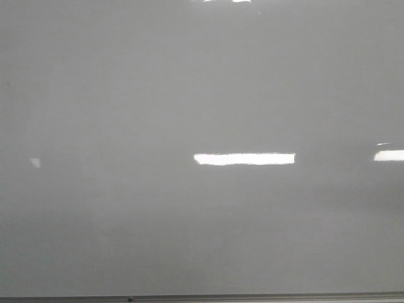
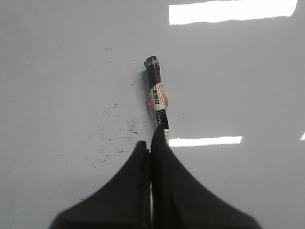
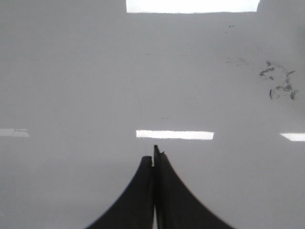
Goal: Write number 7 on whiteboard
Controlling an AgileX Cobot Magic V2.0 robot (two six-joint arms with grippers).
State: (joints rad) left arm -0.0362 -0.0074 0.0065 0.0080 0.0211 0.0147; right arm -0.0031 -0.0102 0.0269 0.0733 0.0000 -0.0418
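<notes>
Left wrist view: the left hand (image 2: 151,143), two matte black fingers tapering to narrow tips, is closed on nothing, with a marker (image 2: 157,95) beyond its fingertips. The marker is a slim cylinder with a black cap end, a white label with red and black print round its middle, and a black lower barrel that passes behind the right fingertip. It shows beyond the hand, and behind it is the whiteboard (image 2: 57,71), a smooth, glossy grey-white sheet. Whether the cap end touches the board cannot be told. Fine dark specks and faint scuffs (image 2: 116,124) dot the board just beside the marker.

Right wrist view: the right hand (image 3: 153,155) has the same black, curved, tapering fingers, pressed together with only a hairline seam between them and nothing in it. Beyond it the board shows a patch of grey smudges (image 3: 279,83), ragged and broken in outline.

Front view: the board fills the frame, flat and shiny, with a thin metal strip (image 1: 252,297) along its bottom edge. Bright rectangular glare bars (image 1: 244,159) lie across the middle and at the right edge. No drawn 7 appears on the board in any view; neither hand shows in the front view.
</notes>
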